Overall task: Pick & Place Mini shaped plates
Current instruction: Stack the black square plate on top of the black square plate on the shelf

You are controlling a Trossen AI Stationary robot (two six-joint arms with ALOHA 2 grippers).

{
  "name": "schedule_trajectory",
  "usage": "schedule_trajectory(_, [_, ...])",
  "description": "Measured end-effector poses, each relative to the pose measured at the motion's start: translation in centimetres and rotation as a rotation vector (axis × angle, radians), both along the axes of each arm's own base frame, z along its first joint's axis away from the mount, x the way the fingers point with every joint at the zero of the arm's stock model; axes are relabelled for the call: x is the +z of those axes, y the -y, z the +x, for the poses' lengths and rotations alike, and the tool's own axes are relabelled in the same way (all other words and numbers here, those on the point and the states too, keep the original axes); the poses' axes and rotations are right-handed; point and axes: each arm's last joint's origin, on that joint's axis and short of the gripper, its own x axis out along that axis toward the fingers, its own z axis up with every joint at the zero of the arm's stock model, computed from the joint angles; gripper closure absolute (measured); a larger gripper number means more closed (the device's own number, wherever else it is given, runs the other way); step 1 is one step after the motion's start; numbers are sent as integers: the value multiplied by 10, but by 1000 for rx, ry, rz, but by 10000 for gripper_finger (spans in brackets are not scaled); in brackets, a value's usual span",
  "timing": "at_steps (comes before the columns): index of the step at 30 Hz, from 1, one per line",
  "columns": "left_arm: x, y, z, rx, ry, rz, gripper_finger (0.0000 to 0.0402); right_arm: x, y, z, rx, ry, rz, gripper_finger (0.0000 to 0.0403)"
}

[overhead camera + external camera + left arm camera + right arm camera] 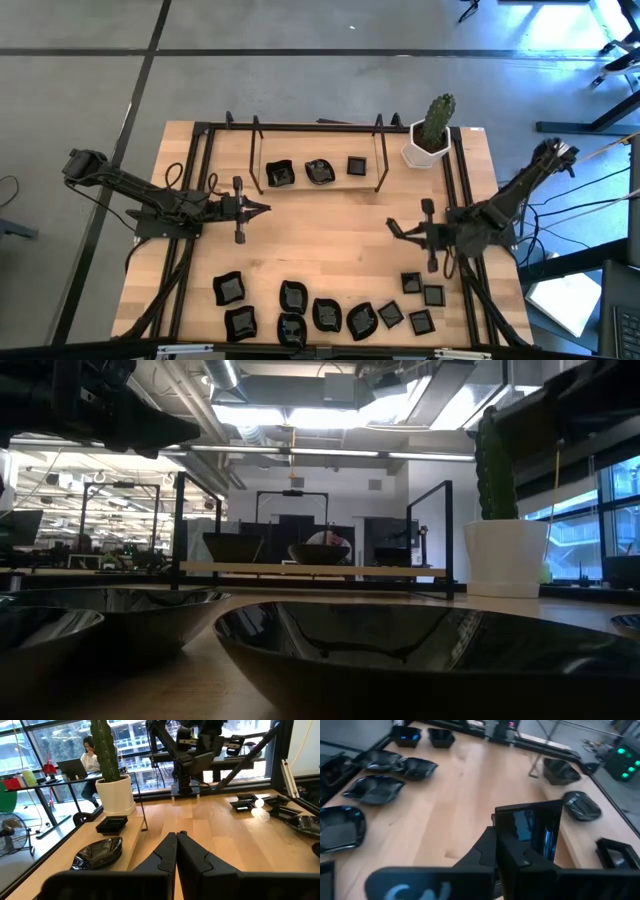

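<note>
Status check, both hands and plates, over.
Left hand shut, empty. Right hand shut, square plate at its tips, grip unclear. Three plates on rack. Path clear.

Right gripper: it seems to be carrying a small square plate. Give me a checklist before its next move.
1. Right gripper shut on glossy black flat square plate: ok.
2. Firmness of that hold, plate upright and pinched at one edge: cannot tell.
3. Left gripper shut, empty, over bare wood at mid-table: ok.
4. Black wire rack at the back holds three black dishes; room for another: cannot tell.
5. White hexagonal pot with green cactus apart from both grippers: ok.
</note>
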Motion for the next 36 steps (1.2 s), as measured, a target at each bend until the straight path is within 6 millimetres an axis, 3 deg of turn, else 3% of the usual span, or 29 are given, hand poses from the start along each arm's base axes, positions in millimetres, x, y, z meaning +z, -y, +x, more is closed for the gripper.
schedule_trajectory(9, [0,0,0,1,0,0,396,11,7,21,-128,35,-21,398])
schedule_trajectory(18, [0,0,0,1,0,0,394,73,23,72,-349,-96,-171,397])
schedule_trajectory(22, [0,0,0,1,0,0,396,101,41,96,-433,-199,-206,397])
schedule_trajectory(26, [0,0,0,0,0,0,397,117,66,120,-491,-325,-221,397])
schedule_trajectory(31, [-1,0,0,1,-6,2,393,115,105,150,-517,-450,-198,397])
schedule_trajectory(36, [-2,0,0,1,-23,6,397,87,142,173,-501,-593,-178,397])
